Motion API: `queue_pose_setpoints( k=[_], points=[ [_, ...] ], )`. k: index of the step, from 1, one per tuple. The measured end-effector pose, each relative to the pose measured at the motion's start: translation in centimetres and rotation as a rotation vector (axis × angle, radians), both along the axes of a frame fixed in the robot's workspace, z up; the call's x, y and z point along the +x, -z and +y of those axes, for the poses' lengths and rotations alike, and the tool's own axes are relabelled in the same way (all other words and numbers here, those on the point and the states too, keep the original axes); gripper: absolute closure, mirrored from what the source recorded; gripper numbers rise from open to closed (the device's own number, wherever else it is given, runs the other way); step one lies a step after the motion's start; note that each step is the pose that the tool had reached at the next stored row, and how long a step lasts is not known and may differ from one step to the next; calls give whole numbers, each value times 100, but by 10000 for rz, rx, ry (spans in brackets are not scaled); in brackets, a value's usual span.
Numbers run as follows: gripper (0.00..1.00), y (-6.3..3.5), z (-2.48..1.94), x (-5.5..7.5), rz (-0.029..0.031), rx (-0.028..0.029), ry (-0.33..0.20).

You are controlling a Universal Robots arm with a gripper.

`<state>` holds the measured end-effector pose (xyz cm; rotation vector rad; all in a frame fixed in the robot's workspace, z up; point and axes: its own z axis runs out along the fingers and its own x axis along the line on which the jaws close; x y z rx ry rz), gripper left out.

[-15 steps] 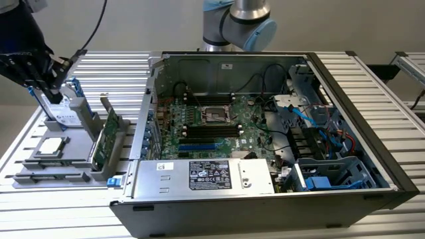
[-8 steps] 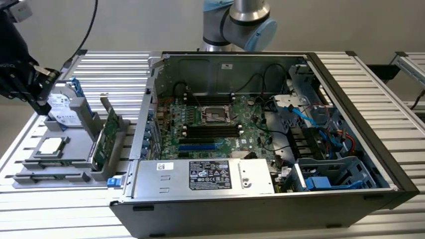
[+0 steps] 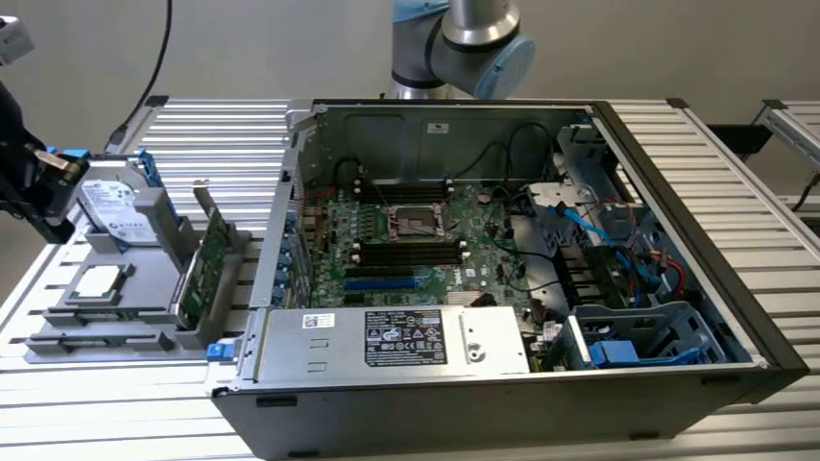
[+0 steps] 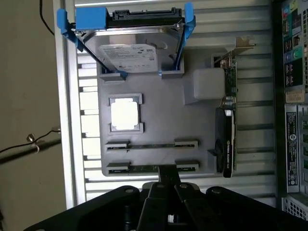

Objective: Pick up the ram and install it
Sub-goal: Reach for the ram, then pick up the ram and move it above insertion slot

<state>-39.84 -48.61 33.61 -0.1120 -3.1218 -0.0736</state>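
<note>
Gripper (image 4: 167, 174): fingers pressed together, holding nothing, poised over the grey tray (image 4: 163, 120).
Ram (image 4: 142, 168): on edge in the tray's slot, well below the fingertips, not gripped.
Technique: centre on the stick's mid-length, with fingers square to its flat faces.

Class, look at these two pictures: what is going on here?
A robot arm's gripper, fingers shut, hangs over a grey tray beside an open computer case. Its tip is well above one ram stick; a second ram stick lies alongside in the tray's holders. The gripper does not touch the stick.
</note>
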Motion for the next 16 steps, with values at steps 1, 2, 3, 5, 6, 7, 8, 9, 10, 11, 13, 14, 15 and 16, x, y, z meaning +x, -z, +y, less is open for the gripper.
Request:
queue_pose_setpoints(
  k=[1,2,3,5,6,7,8,9,10,11,13,14,15,16],
  points=[
    [89,0,0,0,0,4,-1],
    [89,-1,0,0,0,9,-1],
    [89,-1,0,0,1,13,0],
    [89,0,-1,0,0,24,0],
    [89,-1,-2,0,1,28,0],
    [89,0,-2,0,0,34,0],
    [89,-1,-2,0,0,38,0],
    [89,0,-2,-1,0,44,0],
    [89,0,-3,0,0,49,0],
    [89,-1,-3,0,1,53,-1],
    [89,-1,-4,0,0,63,0],
    [89,-1,-4,0,1,68,0],
    [89,0,-5,0,0,73,-1],
    [89,0,-5,0,1,78,-1]
  ],
)
